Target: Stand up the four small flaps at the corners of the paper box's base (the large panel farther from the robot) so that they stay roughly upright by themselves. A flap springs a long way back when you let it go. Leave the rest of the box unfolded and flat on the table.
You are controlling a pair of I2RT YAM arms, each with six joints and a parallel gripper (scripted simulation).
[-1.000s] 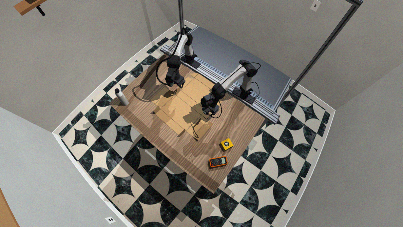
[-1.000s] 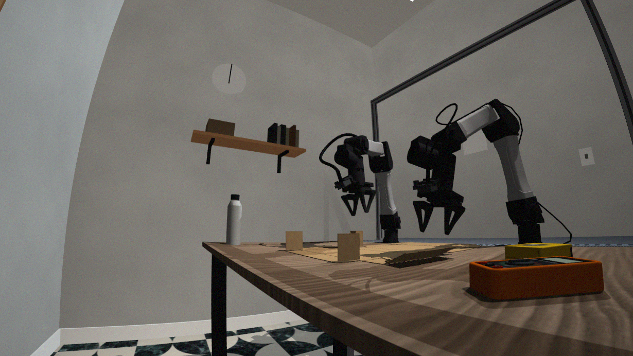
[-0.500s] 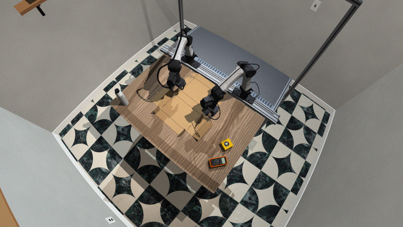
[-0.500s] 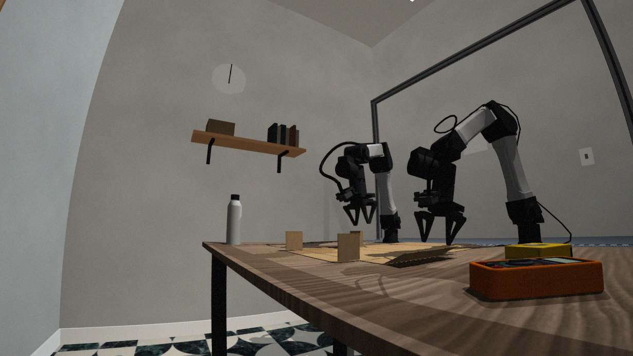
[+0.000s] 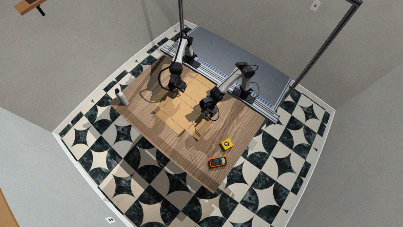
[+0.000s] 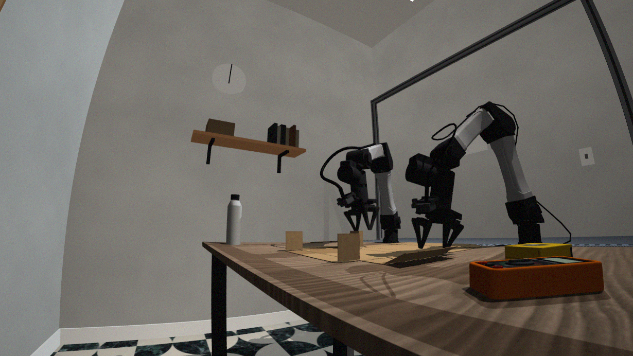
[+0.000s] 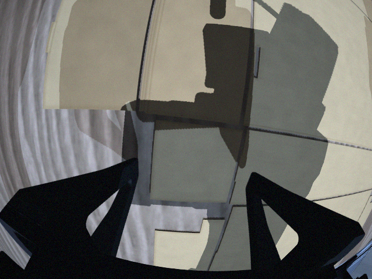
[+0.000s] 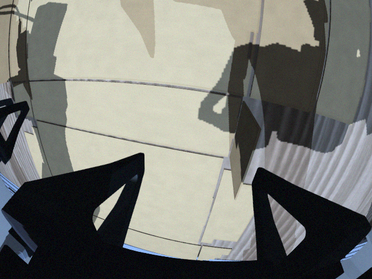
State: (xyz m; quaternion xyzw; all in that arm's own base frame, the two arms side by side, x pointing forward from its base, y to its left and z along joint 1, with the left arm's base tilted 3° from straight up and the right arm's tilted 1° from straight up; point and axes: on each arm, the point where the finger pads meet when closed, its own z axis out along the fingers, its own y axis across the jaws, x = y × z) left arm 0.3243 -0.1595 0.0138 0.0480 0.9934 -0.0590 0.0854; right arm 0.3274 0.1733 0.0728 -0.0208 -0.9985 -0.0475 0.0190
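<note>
Left end effector (image 5: 209,112) (image 6: 433,246) (image 7: 194,168) (image 8: 17,103) well open, empty, above a flat corner flap (image 7: 192,156), right end effector (image 5: 179,88) (image 6: 363,228) (image 8: 199,161) likewise, near an upright flap (image 8: 251,140), paper box (image 5: 180,103) (image 6: 319,254) (image 7: 348,89) (image 8: 135,104) spread on the wooden desk (image 5: 239,118) (image 6: 424,305) (image 7: 39,132) (image 8: 288,171), white bottle (image 5: 121,97) (image 6: 233,222) and orange multimeter (image 5: 218,161) (image 6: 535,279) well apart.

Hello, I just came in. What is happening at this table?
Two robot arms work on a flattened paper box. Three corner flaps stand up; the fourth flap lies flat, below the open left gripper. The right gripper, also open, holds nothing.
</note>
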